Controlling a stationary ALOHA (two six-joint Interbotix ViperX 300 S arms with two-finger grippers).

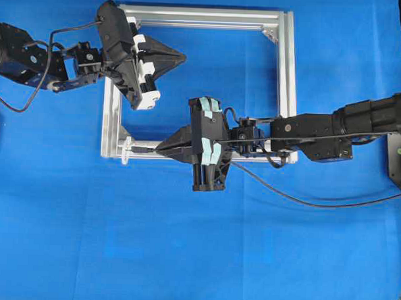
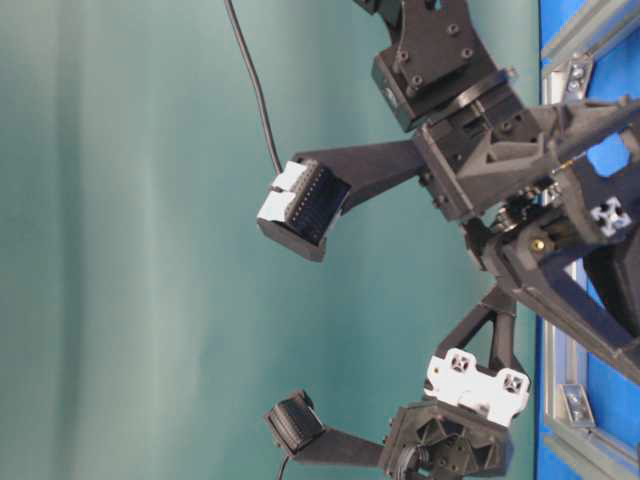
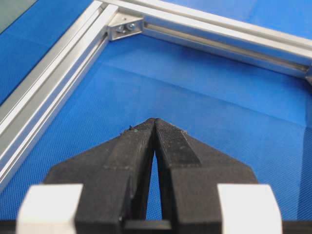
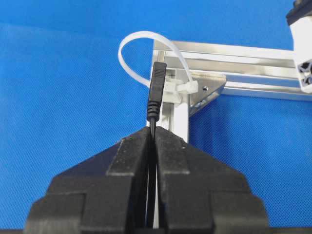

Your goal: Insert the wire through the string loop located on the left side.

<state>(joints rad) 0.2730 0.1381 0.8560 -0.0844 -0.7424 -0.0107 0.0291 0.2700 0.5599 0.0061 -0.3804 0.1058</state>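
**Plug tip at the loop**

Here, my right gripper (image 4: 153, 130) has its jaws clamped on the wire (image 4: 152, 122), just behind its stiff black plug tip (image 4: 156, 90). The plug stands out straight ahead of my fingertips (image 4: 134, 146). In my right wrist view its end lies across the opening of the string loop (image 4: 146, 48); whether it has entered the loop I cannot tell. The loop is a thin white band that arches off the corner of the aluminium frame (image 4: 234, 53) and is fastened there by a small white clasp (image 4: 187, 87), beside a silver corner bracket (image 4: 207, 92).

From overhead, my right gripper (image 1: 160, 148) points toward the frame's (image 1: 282, 74) near left corner, where the loop (image 1: 127, 151) sits, with the plug just short of it. The wire (image 1: 304, 202) trails back from my fingers in a long slack curve across the blue table cover (image 1: 183, 255) toward the right edge.

My left gripper (image 3: 154, 122) has its jaws pressed together, tips touching and holding nothing. It hangs above the blue cover inside the frame (image 3: 53, 83), facing a far corner bracket (image 3: 124, 27). Overhead, my left gripper (image 1: 182, 56) sits near the frame's upper left part, well apart from the loop and the wire.
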